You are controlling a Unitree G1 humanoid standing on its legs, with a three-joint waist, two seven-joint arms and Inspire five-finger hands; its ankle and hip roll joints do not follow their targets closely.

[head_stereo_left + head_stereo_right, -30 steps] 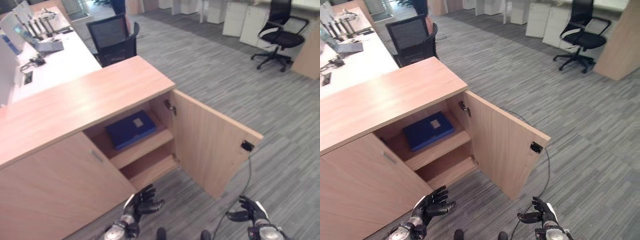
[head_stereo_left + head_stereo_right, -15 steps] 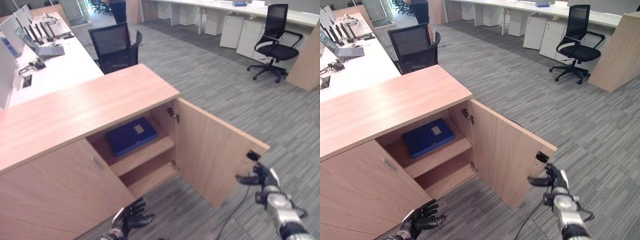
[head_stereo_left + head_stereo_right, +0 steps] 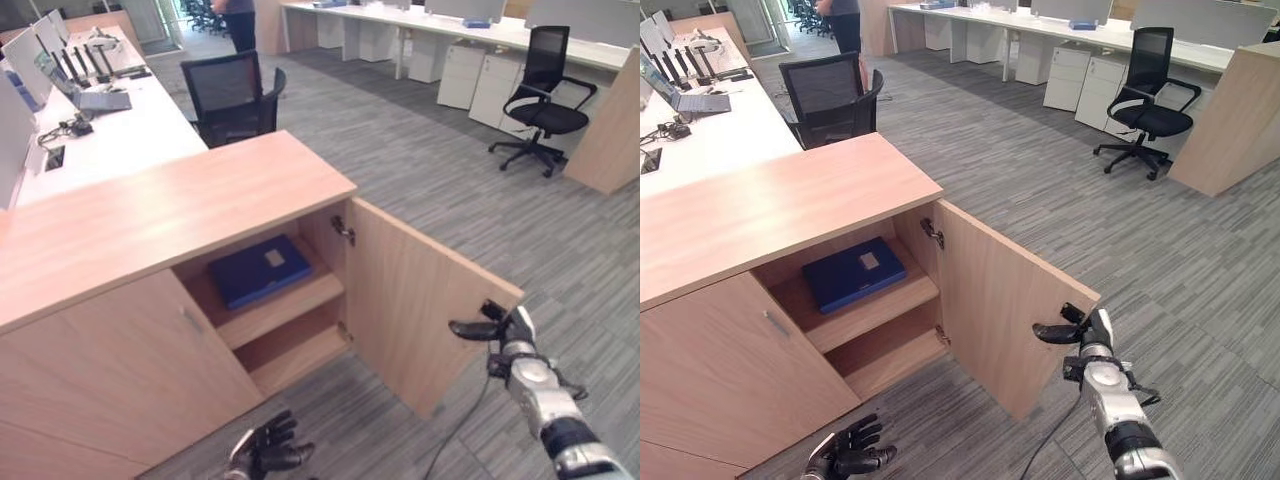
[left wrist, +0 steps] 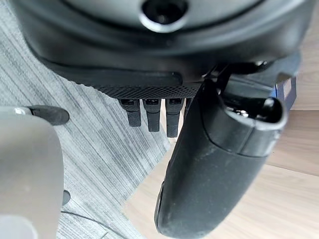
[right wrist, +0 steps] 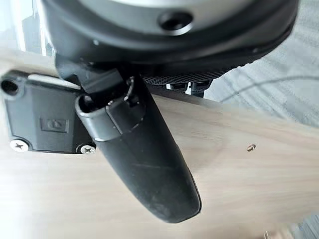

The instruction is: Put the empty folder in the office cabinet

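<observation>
Left hand point(image 3: 850, 452): lower than before, at 6 o'clock, fingers loosely spread, empty.
Folder point(image 3: 854, 273): blue, flat on cabinet point(image 3: 790, 205) upper shelf, unmoved; label unreadable.
Right hand point(image 3: 1085, 332): risen to door point(image 3: 1005, 310) edge, 4 o'clock, fingers extended, holding nothing.

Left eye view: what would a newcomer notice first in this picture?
First, the open cabinet door swung out over the grey carpet, with the right hand at its outer edge. Next, the blue folder lying flat on the upper shelf inside the cabinet. The left hand hangs low in front of the closed door, holding nothing.
</observation>
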